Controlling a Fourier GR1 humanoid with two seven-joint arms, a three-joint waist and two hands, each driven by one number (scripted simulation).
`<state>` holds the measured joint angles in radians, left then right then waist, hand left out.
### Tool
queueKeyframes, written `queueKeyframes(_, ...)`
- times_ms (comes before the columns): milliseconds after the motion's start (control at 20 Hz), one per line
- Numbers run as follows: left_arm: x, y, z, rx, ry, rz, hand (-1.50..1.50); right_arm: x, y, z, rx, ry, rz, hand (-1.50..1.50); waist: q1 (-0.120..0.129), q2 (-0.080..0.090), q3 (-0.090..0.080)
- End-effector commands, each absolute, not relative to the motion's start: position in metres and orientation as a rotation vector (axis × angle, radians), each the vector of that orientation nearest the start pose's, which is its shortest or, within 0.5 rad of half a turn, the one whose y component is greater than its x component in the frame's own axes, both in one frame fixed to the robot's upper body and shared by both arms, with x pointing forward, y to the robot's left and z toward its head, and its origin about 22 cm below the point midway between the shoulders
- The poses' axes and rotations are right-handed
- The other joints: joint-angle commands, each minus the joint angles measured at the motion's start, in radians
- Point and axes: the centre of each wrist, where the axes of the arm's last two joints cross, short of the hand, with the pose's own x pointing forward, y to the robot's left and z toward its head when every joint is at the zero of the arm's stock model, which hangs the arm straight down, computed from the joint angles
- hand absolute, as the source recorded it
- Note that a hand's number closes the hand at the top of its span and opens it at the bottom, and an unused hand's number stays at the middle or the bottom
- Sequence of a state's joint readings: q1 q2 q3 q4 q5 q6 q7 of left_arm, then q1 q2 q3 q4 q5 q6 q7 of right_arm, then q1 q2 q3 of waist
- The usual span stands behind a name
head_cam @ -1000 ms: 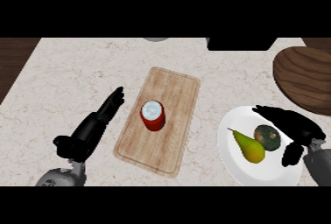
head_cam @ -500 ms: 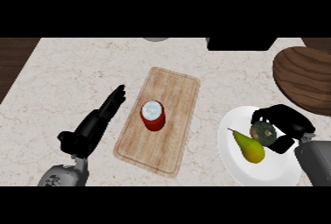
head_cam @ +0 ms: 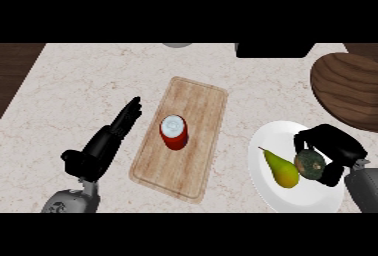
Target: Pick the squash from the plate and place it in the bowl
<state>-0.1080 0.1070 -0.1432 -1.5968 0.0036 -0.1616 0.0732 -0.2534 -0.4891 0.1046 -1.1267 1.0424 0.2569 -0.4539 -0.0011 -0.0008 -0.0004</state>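
A dark green squash (head_cam: 308, 165) lies on the white plate (head_cam: 275, 137) at the lower right, beside a yellow-green pear (head_cam: 281, 169). My right hand (head_cam: 334, 150) is curled over the squash from the right, its fingers wrapped round the top and far side, hiding part of it. The brown wooden bowl (head_cam: 347, 89) sits at the right edge, just beyond the plate. My left hand (head_cam: 107, 141) rests open at the left of the cutting board, fingers straight and pointing away.
A wooden cutting board (head_cam: 199, 105) lies in the middle of the counter with a red can (head_cam: 173, 132) standing on it. A dark object (head_cam: 272, 49) sits at the far edge, and a grey round thing (head_cam: 177, 44) shows beside it.
My right hand has moved in over the squash and curled its fingers round it. The left hand has stayed still.
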Motion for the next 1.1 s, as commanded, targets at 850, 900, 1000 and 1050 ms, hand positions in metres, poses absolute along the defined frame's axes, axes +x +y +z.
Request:
queueKeyframes(850,0.263,0.196,0.037,-0.163,-1.589,-0.361,0.00,0.288,-0.383,0.125,-0.731,-1.818,1.010,1.50,-0.015,-0.004,0.000)
queueKeyframes(900,0.263,0.198,0.034,-0.169,-1.590,-0.372,0.00,0.288,-0.393,0.127,-0.732,-1.824,0.960,1.50,-0.010,-0.002,0.000)
queueKeyframes(1000,0.270,0.216,0.050,-0.156,-1.570,-0.383,0.00,0.294,-0.401,0.134,-0.733,-1.800,0.913,1.50,0.001,0.000,0.000)
queueKeyframes(1050,0.273,0.213,0.034,-0.165,-1.585,-0.383,0.00,0.298,-0.397,0.147,-0.745,-1.775,0.925,1.50,0.000,0.001,0.000)
